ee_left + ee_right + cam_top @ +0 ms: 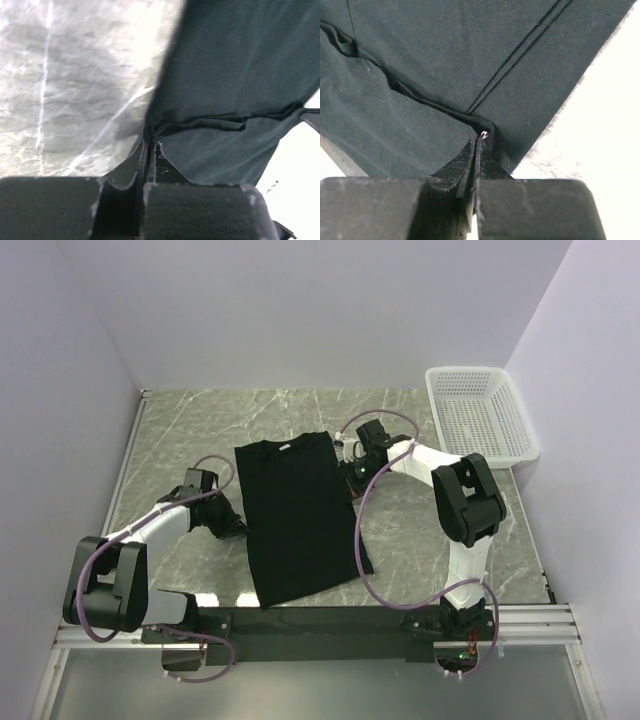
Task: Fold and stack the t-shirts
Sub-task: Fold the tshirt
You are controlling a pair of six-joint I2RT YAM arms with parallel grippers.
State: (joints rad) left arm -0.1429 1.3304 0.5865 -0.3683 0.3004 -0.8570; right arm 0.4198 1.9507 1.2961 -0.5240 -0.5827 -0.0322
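One black t-shirt lies on the marble table as a long strip, neck end with its white label toward the back. My left gripper sits low at the shirt's left edge. In the left wrist view its jaws are shut, and the t-shirt puckers into a fold right at the tips. My right gripper is at the shirt's right edge near the back. In the right wrist view it is shut on a ridge of the t-shirt beside a stitched hem.
A white plastic basket stands at the back right against the wall. Grey marble tabletop shows to the left, behind and to the right of the shirt. White walls close in both sides and the back.
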